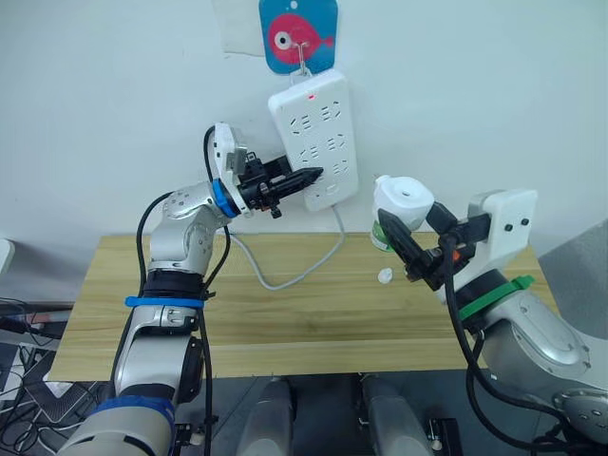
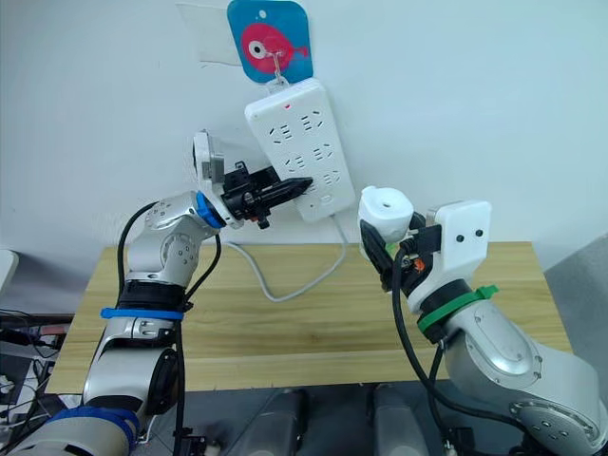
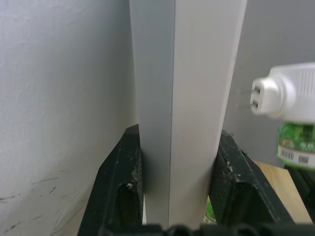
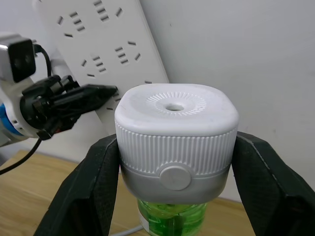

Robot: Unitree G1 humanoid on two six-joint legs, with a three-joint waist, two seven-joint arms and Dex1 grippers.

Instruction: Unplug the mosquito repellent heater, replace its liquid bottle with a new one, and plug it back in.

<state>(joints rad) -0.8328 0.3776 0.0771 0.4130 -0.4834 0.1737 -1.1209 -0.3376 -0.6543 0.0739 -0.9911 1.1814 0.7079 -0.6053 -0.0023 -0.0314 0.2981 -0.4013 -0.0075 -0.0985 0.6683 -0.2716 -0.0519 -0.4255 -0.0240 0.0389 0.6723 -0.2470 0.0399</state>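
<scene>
Two black fingers of the right gripper (image 4: 170, 162) pinch the heater (image 4: 176, 140) at its ribbed sides — one pad on each flank, the domed top with its small centre hole facing up and the green bottle (image 4: 170, 216) hanging beneath. In the left wrist view its two prongs point toward the strip (image 1: 316, 138). Held in the air, the heater sits to the right of the strip's lower end, apart from it and above the table (image 1: 285, 313). The left gripper (image 3: 177, 172) clamps the strip's left edge in its lower half, a finger on either side of the white body. Hung tilted on a white wall from a hook on a blue fish sticker (image 1: 297, 35), the strip shows a red light near its top, and its cord (image 1: 294, 275) loops onto the wooden table — beside a small white cap (image 1: 384, 276).
</scene>
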